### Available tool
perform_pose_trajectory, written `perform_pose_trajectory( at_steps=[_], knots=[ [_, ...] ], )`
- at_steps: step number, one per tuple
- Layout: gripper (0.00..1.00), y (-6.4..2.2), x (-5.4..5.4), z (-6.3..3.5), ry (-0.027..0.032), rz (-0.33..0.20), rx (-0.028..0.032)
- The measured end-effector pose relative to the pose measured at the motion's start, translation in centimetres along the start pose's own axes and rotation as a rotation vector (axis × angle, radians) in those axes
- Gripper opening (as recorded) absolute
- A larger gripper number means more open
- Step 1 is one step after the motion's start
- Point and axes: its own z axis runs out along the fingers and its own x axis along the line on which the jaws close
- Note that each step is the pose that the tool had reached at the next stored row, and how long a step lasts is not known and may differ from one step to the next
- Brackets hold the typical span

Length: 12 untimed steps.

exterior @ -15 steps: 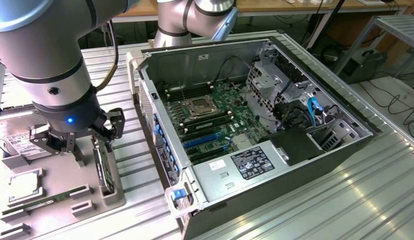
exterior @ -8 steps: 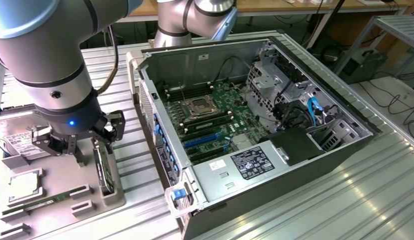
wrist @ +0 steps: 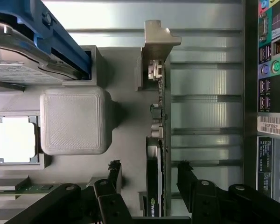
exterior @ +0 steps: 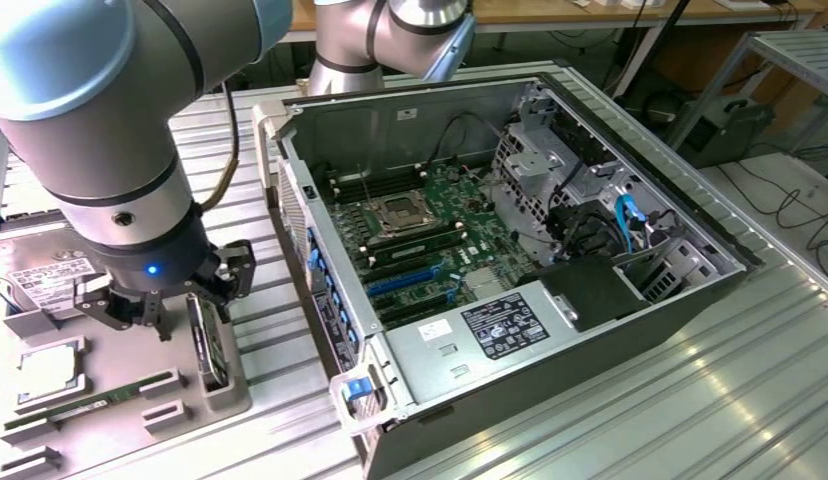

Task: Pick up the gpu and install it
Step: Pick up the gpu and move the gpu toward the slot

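Black two-finger gripper [wrist: 149, 166] spread wide, one finger each side of gpu [wrist: 157, 126], gaps visible: green circuit card, black cooler, silver metal bracket. Card stands on edge in slot of grey plastic tray [wrist: 126, 140]. Same tray holds square silver processor [wrist: 15, 139], blue-framed hard drive [wrist: 28, 60], thin green RAM stick [wrist: 28, 188]. Computer rear panel [wrist: 270, 70] with coloured ports beyond card.

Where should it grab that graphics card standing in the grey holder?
Pinch the gpu across its two flat faces, from straight above: it stands on edge in the grey holder, thin edge up, with the open hand astride it.
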Motion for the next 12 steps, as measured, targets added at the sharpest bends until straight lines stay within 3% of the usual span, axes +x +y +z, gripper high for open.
perform_pose_trajectory(
  at_steps=[12],
  knots=[
    [0.59,-0.05,-0.2,1.25,0.0001,0.001,0.0020]
  ],
)
